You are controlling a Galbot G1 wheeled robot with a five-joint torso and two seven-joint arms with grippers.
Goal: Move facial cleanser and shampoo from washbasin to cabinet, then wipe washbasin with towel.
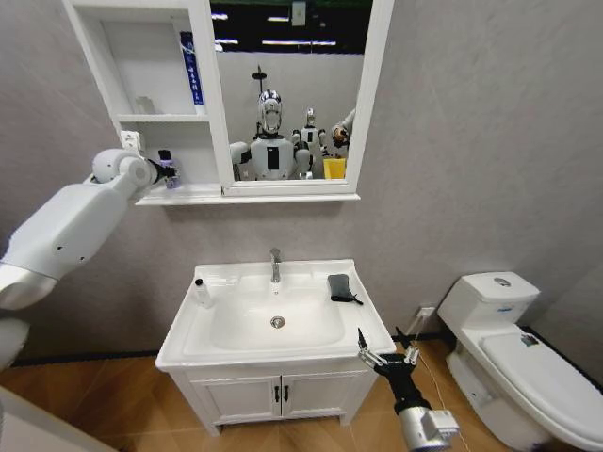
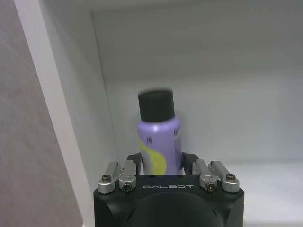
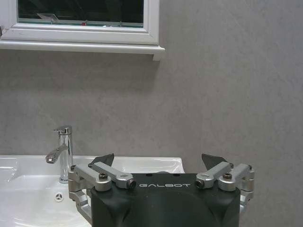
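Up at the cabinet [image 1: 141, 113], left claw [image 1: 162, 170] reaching into the lowest open shelf, fingers [image 2: 134, 161] set on either side of a purple bottle with a black cap [image 2: 158, 137]; whether pinching it or just flanking it, cannot tell. Bottle upright on the shelf floor, near the shelf's left wall, with a yellow swirl on its label. White left arm stretching in from the left edge of the head view. Above, on the upper shelf, a tall blue tube [image 1: 191, 71] leaning against the mirror-side wall. Mirror [image 1: 283, 94] joined to the cabinet's right.

Lower down, right claw [image 1: 386, 356] spread wide, hovering just off the near right corner of the washbasin [image 1: 188, 339], pinching nothing. From its wrist camera, both dark fingertips [image 3: 214, 161] well apart, the chrome tap [image 3: 61, 151] and basin rim beyond.

On the washbasin counter: a small white bottle with a dark cap [image 1: 203, 293] at the far left, upright; towel [image 1: 342, 288], dark and folded, at the far right beside the bowl. Drain in the bowl's middle. White toilet [image 1: 513, 363] to the right, on the wooden floor.
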